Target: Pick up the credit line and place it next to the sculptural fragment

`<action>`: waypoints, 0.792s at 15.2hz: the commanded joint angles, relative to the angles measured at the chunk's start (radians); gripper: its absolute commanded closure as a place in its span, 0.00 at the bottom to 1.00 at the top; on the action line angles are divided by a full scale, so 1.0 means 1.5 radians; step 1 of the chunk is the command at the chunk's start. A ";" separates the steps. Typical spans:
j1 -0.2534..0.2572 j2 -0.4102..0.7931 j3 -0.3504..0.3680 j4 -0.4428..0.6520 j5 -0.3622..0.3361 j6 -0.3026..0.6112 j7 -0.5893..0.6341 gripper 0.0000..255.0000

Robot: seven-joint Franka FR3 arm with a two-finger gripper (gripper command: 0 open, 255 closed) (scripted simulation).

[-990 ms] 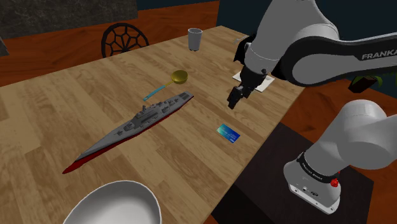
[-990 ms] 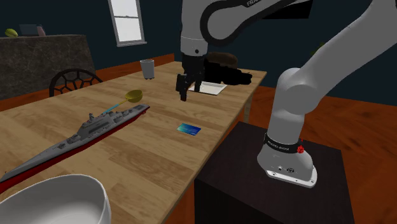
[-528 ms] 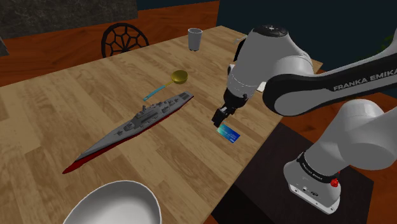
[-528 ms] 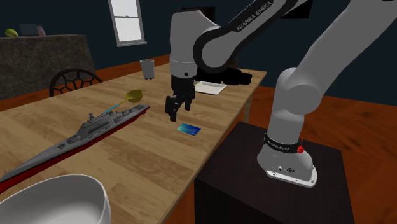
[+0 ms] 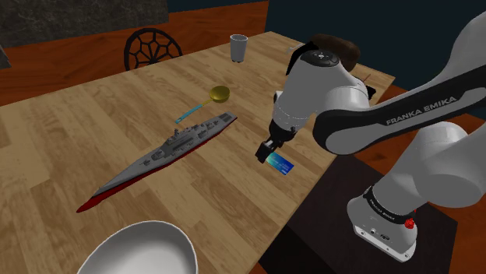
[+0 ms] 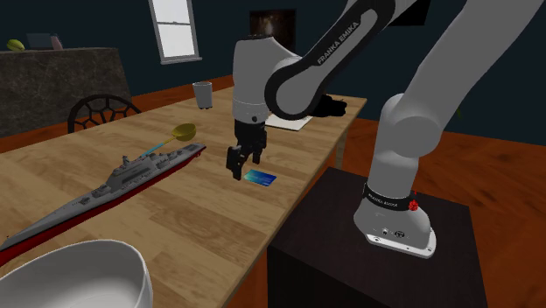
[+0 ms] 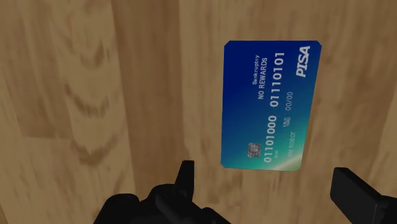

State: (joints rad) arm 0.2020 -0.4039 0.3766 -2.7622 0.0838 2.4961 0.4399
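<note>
Credit card (image 7: 270,105) flat on table (image 5: 78,132), just beyond gripper (image 5: 264,155) with fingers parted and empty, right of centre in shoulder view, reads PISA, NO REWARDS.

A long grey model warship (image 5: 163,156) with a red underside lies aslant on the wooden table (image 5: 70,124). Just beyond the ship's blunt end there is a small olive-gold round thing (image 5: 220,94), and a thin teal stick (image 5: 189,114) reaches from it toward the ship. Farther past that same end a grey cup (image 5: 238,47) stands upright near the table's edge. Near the ship's pointed end sits a big white bowl (image 5: 136,249). Behind the table, well apart from the ship, stands a dark chair (image 5: 152,47) with a round spoked back.
</note>
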 commanded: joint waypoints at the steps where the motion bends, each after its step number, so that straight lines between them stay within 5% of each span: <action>1: -0.001 0.005 0.001 -0.001 -0.001 0.006 0.001 0.00; 6: -0.001 0.005 0.001 -0.001 -0.001 0.006 0.001 0.00; 7: -0.001 0.005 0.001 -0.001 -0.001 0.006 0.001 1.00; 12: -0.001 0.004 0.002 -0.002 -0.001 0.006 0.002 1.00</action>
State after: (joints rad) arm 0.2013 -0.3995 0.3791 -2.7619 0.0826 2.5060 0.4424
